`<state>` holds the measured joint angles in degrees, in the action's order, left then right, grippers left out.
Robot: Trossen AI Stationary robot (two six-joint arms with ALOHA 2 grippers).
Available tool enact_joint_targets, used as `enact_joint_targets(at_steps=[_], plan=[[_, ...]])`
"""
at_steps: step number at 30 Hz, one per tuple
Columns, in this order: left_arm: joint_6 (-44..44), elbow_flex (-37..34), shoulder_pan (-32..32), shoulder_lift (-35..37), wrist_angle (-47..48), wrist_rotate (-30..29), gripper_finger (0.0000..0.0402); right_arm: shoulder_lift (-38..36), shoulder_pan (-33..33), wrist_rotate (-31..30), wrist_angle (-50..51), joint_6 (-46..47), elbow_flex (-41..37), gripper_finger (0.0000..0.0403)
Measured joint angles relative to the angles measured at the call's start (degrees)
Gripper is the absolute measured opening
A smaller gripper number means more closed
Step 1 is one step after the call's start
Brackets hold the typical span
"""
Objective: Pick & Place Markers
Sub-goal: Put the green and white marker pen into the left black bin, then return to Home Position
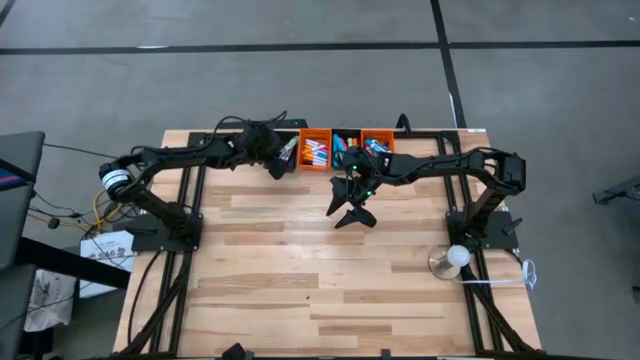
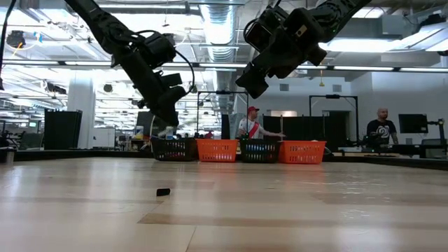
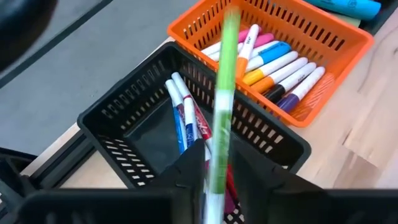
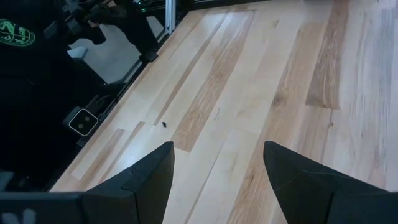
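Observation:
In the left wrist view a green marker (image 3: 222,93) runs forward from between the fingers of my left gripper (image 3: 214,183), above a black bin (image 3: 143,124) that holds a few markers (image 3: 185,115). The green marker shows smeared; the bins look sharp. This bin is the leftmost of a row at the table's far edge. My left gripper (image 1: 280,160) hangs over it. My right gripper (image 1: 352,213) hovers open above bare table in front of the row, nothing between its fingers (image 4: 217,168). My left gripper has the green marker's near end (image 3: 214,168) between its two fingers, which lie along the marker and slant down toward the far edge. The marker juts out ahead of the fingers, clear of the bin below. Its smear leaves it unclear whether the fingers still touch it.
An orange bin (image 3: 292,56) of mixed markers stands beside the black one, followed by another black bin (image 1: 347,148) and an orange bin (image 1: 378,145). A small dark bit (image 2: 162,191) lies on the wood. A white round object (image 1: 457,257) sits near the right arm's base. People stand beyond the table.

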<state>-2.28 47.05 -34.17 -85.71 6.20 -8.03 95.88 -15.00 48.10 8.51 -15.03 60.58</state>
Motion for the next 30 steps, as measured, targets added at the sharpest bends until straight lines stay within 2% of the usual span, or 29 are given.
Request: enact_joint_targets(at_steps=[8, 14, 23, 27, 30], plan=[[0.0, 0.0, 0.0, 0.0, 0.1, 1.0, 0.0131, 0.0, 0.0, 0.0, 0.0, 0.0, 0.0, 0.0240], [0.0, 0.0, 0.5, 2.4, 0.6, 1.0, 0.0147, 0.0, 0.0, 0.0, -0.1, 0.0, 0.0, 0.0240], [-0.2, 0.0, 7.0, 18.9, 2.8, 1.1, 0.0149, -2.4, -0.7, -0.1, -3.8, 6.1, 0.0, 0.0240], [-0.2, -3.5, 11.6, 28.3, 3.4, 8.9, 0.0150, -5.8, -0.1, -0.6, -5.3, 7.1, 0.0, 0.0240], [3.7, -8.7, 14.2, 35.7, 2.4, 9.9, 0.0150, -9.0, 0.9, -3.3, -5.8, 7.2, 0.0, 0.0240]])
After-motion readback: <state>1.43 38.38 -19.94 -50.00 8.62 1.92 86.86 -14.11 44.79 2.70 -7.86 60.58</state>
